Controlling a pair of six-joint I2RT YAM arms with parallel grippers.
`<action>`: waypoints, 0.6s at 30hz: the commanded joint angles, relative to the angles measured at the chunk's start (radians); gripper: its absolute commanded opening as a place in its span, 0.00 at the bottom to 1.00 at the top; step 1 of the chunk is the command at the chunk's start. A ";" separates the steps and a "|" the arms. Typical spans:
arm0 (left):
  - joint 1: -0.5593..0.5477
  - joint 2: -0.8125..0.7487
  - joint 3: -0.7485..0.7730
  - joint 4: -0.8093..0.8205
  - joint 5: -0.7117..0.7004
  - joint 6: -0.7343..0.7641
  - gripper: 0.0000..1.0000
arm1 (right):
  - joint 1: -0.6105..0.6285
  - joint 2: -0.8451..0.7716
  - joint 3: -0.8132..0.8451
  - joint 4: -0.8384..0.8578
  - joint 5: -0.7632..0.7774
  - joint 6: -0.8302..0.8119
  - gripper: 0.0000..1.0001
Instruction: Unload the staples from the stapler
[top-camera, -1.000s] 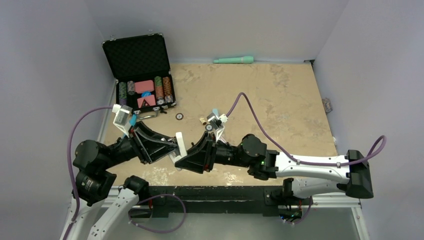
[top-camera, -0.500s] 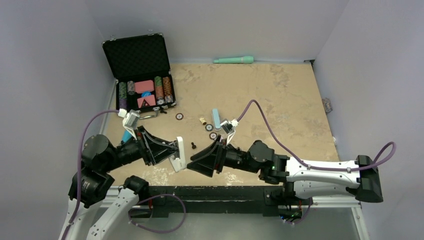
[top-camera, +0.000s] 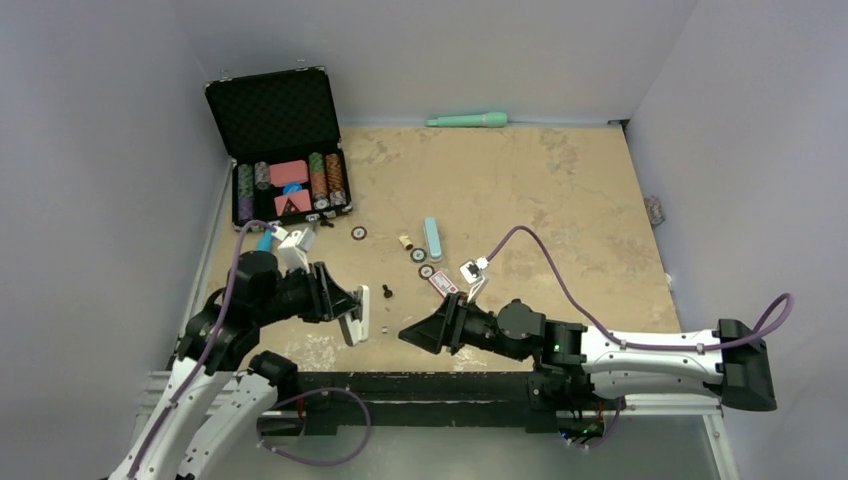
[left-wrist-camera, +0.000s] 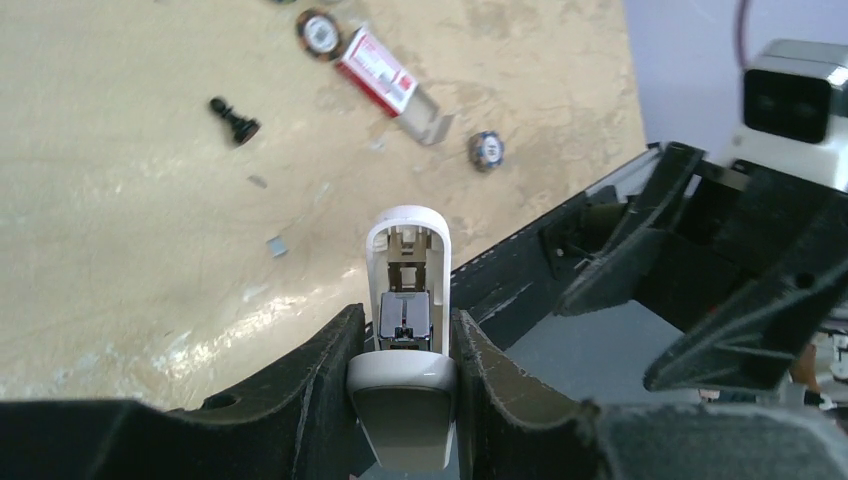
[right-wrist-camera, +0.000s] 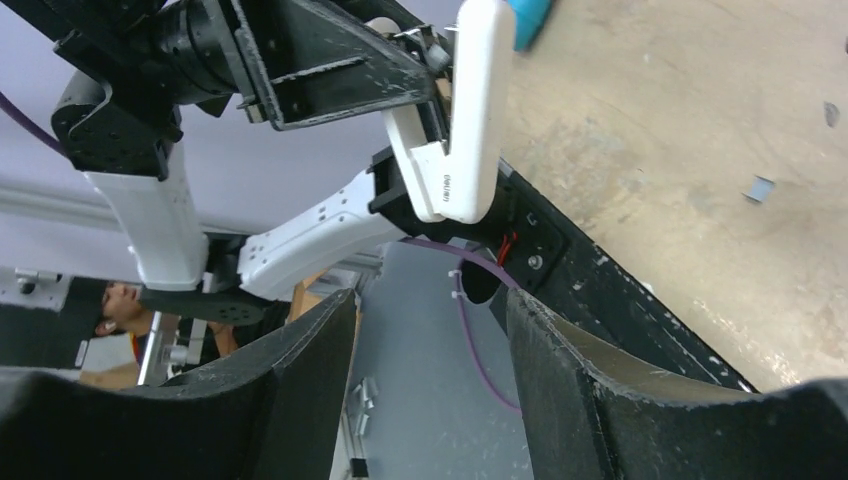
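My left gripper (top-camera: 352, 318) is shut on a white stapler (top-camera: 360, 312) and holds it above the table's near edge. In the left wrist view the stapler (left-wrist-camera: 408, 262) stands between my fingers (left-wrist-camera: 330, 370), its top swung open and the metal magazine (left-wrist-camera: 406, 322) showing. My right gripper (top-camera: 408, 333) is open and empty, a short way right of the stapler and apart from it. The right wrist view shows the stapler (right-wrist-camera: 470, 110) ahead of that gripper's (right-wrist-camera: 430, 330) spread fingers. A small loose staple piece (left-wrist-camera: 277, 244) lies on the table; it also shows in the right wrist view (right-wrist-camera: 760, 188).
A red staple box (top-camera: 440, 284), several poker chips (top-camera: 418, 256), a black pawn (top-camera: 387, 292) and a light-blue bar (top-camera: 433, 238) lie mid-table. An open black case (top-camera: 285, 150) of chips stands at the back left. A teal tube (top-camera: 468, 120) lies by the back wall.
Both arms have drawn back toward the near edge. My right gripper has come away from the stapler and moved right. My left gripper has lowered, still holding the stapler.
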 joint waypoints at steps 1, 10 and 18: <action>-0.032 0.082 -0.050 0.006 -0.112 -0.075 0.00 | 0.004 0.000 -0.013 -0.029 0.096 0.099 0.61; -0.094 0.278 -0.080 0.069 -0.082 -0.012 0.00 | 0.003 0.026 0.028 -0.081 0.154 0.128 0.34; -0.137 0.398 -0.076 0.165 -0.017 0.010 0.00 | -0.001 0.157 0.153 -0.201 0.241 0.180 0.03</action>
